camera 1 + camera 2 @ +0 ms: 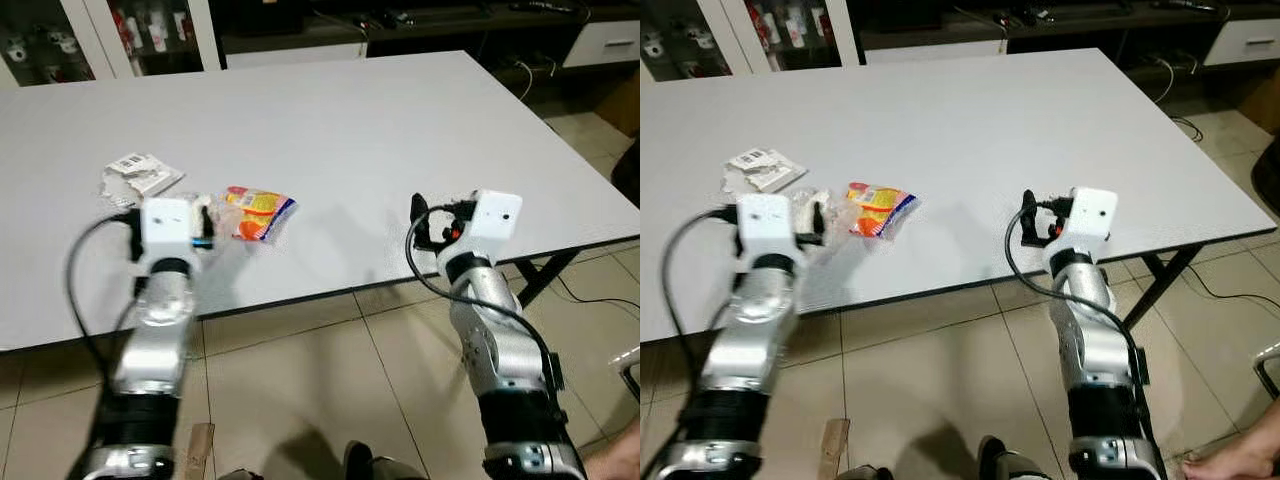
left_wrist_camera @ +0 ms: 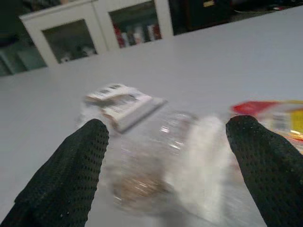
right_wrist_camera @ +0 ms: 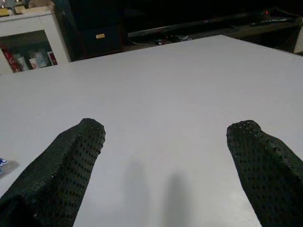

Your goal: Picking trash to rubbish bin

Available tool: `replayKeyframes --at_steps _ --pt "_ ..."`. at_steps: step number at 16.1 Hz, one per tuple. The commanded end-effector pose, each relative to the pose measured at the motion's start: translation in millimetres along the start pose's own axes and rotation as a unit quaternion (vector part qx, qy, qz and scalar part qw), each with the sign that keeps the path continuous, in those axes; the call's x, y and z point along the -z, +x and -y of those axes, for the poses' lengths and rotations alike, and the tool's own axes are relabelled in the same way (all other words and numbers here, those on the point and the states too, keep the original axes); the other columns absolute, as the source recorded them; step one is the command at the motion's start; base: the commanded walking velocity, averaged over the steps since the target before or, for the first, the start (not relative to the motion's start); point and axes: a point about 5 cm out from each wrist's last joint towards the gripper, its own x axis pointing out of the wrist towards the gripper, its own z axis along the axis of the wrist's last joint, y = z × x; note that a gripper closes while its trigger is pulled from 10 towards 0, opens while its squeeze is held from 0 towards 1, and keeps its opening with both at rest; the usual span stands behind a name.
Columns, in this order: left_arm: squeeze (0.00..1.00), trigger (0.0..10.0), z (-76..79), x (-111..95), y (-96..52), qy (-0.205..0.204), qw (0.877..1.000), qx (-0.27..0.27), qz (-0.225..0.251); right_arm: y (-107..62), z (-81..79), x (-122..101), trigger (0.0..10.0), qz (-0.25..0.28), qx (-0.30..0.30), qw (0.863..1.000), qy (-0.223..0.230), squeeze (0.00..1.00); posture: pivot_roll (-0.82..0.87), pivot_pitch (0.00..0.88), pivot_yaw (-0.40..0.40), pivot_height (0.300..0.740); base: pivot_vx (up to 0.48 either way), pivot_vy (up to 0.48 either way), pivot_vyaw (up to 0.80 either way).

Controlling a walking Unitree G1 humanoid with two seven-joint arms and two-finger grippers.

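A large white table (image 1: 380, 130) stands on a tiled floor (image 1: 300, 390), seen from the robot's head looking down. Three pieces of trash lie close together near the table's front left part: a crumpled clear plastic wrapper (image 2: 165, 161), a flat white packet with a barcode (image 1: 140, 175) just behind it, and a red and yellow snack wrapper (image 1: 258, 213) just beside it toward the robot's right. The left gripper (image 2: 165, 156) hovers low over the table with its two black fingers spread wide on either side of the clear wrapper, not yet touching it and holding nothing. The right gripper (image 3: 165, 142) sits over bare table near the front edge, well apart from the trash, its fingers also spread wide and empty. White cabinets with glass doors (image 1: 90, 35) stand behind the table. No rubbish bin can be made out. The main risk, as a judgement, is that the clear wrapper is thin, light and slippery, so the fingers may close on air or skid it across the smooth table instead of pinching it. Closing too wide could also catch the barcode packet or nudge the snack wrapper out of reach. A loose pinch could let the wrapper drop on the way to the bin.
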Motion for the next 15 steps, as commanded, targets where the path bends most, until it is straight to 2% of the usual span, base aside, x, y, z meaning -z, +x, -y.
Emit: replayKeyframes --at_steps 1,3,4,7,9,10,12,13,14,15 --pt "0.0 10.0 -5.8 -9.4 -0.5 0.009 1.0 -0.005 0.023 -1.9 -3.9 -2.1 10.0 0.001 -0.008 1.0 0.004 0.0 -0.03 0.11 -0.01 0.74 0.0 0.0 0.0" --pt "0.0 10.0 -17.8 -22.4 -2.9 0.03 0.998 -0.03 0.045 -3.9 -6.8 -1.7 10.0 -0.003 -0.017 1.0 0.004 0.0 -0.02 0.122 -0.02 0.74 0.0 0.0 0.0" --pt "0.0 10.0 -22.3 -20.4 -4.8 0.037 0.998 -0.04 0.041 -4.2 -8.2 -0.9 10.0 -0.007 -0.021 1.0 0.004 0.0 -0.02 0.128 -0.027 0.74 0.0 0.0 0.0" --pt "0.0 10.0 -43.8 11.3 -5.7 0.057 0.994 -0.092 -0.013 -5.8 -10.8 0.5 10.0 -0.014 -0.029 0.999 0.003 0.0 -0.02 0.132 -0.036 0.74 0.0 0.0 0.0" --pt "0.0 10.0 -49.9 31.1 -5.9 0.074 0.991 -0.101 -0.052 -6.7 -8.7 -0.7 10.0 -0.016 -0.029 0.999 0.0 0.0 -0.03 0.138 -0.052 0.74 0.0 0.0 0.0" --pt "0.0 10.0 -46.5 39.7 -6.2 0.066 0.991 -0.09 -0.068 -7.2 -7.5 -1.1 10.0 -0.017 -0.028 0.999 -0.001 0.0 -0.04 0.142 -0.056 0.74 0.0 0.0 0.0" --pt "0.0 10.0 -30.6 62.7 -8.3 0.015 0.99 -0.06 -0.123 -8.3 -5.1 -2.0 10.0 -0.018 -0.026 1.0 -0.003 0.0 -0.05 0.146 -0.064 0.74 0.0 0.0 0.0" --pt "0.0 10.0 -25.7 67.0 -8.8 0.002 0.99 -0.054 -0.132 -8.6 -4.6 -2.3 10.0 -0.018 -0.025 1.0 -0.003 0.0 -0.05 0.147 -0.066 0.74 0.0 0.0 0.0" --pt "0.0 10.0 -13.0 69.6 -8.7 -0.02 0.99 -0.036 -0.135 -9.2 -3.8 -3.0 10.0 -0.02 -0.026 0.999 -0.004 0.0 -0.06 0.151 -0.069 0.74 0.0 0.0 0.0" --pt "0.0 10.0 -1.6 71.2 -9.1 -0.025 0.99 -0.015 -0.138 -9.6 -3.7 -3.0 10.0 -0.021 -0.026 0.999 -0.005 0.0 -0.06 0.152 -0.071 0.74 0.0 0.0 0.0"
